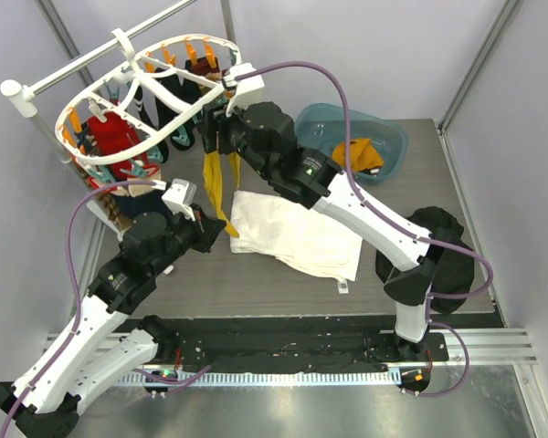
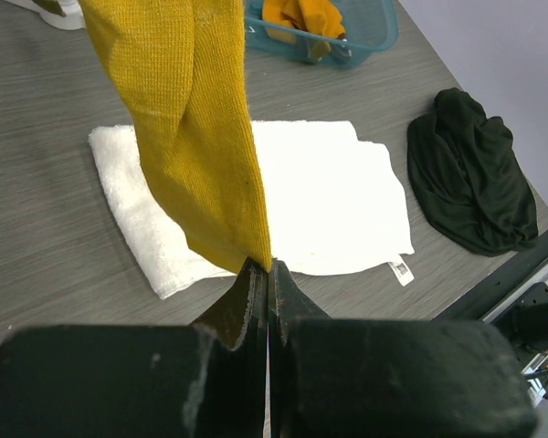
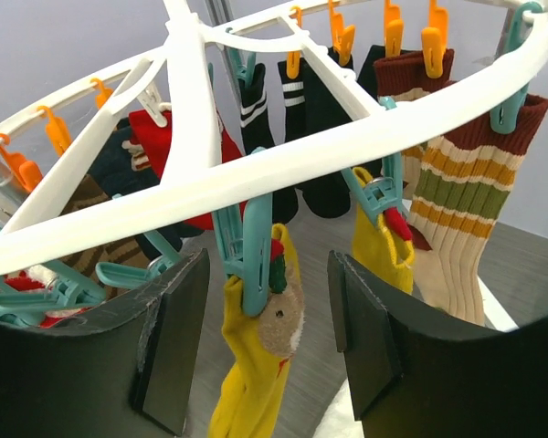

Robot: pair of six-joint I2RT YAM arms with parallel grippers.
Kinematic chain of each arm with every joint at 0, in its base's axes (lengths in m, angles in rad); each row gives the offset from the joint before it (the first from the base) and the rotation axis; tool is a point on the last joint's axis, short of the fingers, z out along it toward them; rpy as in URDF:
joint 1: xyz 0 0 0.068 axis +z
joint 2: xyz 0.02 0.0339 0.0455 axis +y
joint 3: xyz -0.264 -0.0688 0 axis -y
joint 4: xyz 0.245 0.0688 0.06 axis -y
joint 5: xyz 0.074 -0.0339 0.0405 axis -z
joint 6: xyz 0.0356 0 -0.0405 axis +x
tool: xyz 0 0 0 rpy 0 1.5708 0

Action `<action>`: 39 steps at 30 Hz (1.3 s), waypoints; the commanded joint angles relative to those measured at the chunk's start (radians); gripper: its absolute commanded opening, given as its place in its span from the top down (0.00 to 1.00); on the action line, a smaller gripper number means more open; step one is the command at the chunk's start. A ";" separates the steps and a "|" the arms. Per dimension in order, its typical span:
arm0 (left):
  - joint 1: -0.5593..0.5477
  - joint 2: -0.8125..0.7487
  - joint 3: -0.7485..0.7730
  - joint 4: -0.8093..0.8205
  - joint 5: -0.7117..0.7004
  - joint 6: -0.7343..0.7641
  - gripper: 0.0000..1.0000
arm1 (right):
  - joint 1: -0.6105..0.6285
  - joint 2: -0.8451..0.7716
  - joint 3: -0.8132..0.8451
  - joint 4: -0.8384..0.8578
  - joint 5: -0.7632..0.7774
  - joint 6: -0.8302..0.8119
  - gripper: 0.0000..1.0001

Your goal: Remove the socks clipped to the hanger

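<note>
The white oval hanger (image 1: 119, 87) hangs at the back left, with red, black and striped socks (image 3: 457, 201) clipped round it. A mustard yellow sock (image 1: 216, 182) dangles from a teal clip (image 3: 251, 255) on the near rim (image 3: 283, 164). My right gripper (image 3: 269, 338) is open, its pads (image 3: 169, 347) on either side of that clip and the sock's top, without touching them. A second yellow sock (image 3: 384, 246) hangs just to the right. My left gripper (image 2: 269, 269) is shut on the lower tip of the yellow sock (image 2: 192, 137), well above the table.
A white cloth (image 1: 297, 233) lies flat mid-table under the sock. A black garment heap (image 1: 447, 251) sits at the right by the right arm's base. A teal basin (image 1: 352, 137) with orange fabric stands at the back. The white pole stand (image 1: 23, 96) carries the hanger.
</note>
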 commanded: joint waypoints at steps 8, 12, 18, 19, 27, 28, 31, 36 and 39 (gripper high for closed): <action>0.000 -0.003 0.003 0.032 -0.008 -0.011 1.00 | 0.096 0.062 0.113 0.076 0.186 -0.176 0.37; 0.002 -0.008 0.001 0.032 -0.008 -0.014 1.00 | 0.117 0.094 0.147 0.093 0.232 -0.225 0.37; 0.002 -0.015 -0.002 0.033 -0.008 -0.012 1.00 | 0.123 0.123 0.160 0.120 0.264 -0.257 0.37; 0.002 -0.017 -0.003 0.035 -0.008 -0.012 1.00 | 0.123 0.131 0.160 0.123 0.269 -0.262 0.37; 0.002 -0.023 -0.007 0.036 -0.006 -0.012 1.00 | 0.123 0.185 0.192 0.159 0.341 -0.337 0.39; 0.002 -0.023 -0.008 0.035 -0.006 -0.012 1.00 | 0.125 0.189 0.196 0.160 0.346 -0.346 0.40; 0.002 -0.025 -0.008 0.036 -0.006 -0.011 1.00 | 0.125 0.201 0.202 0.176 0.361 -0.369 0.44; 0.002 -0.020 -0.008 0.038 -0.003 -0.011 1.00 | 0.125 0.209 0.204 0.205 0.373 -0.386 0.51; 0.002 -0.022 -0.010 0.039 -0.003 -0.011 1.00 | 0.123 0.208 0.203 0.206 0.375 -0.386 0.46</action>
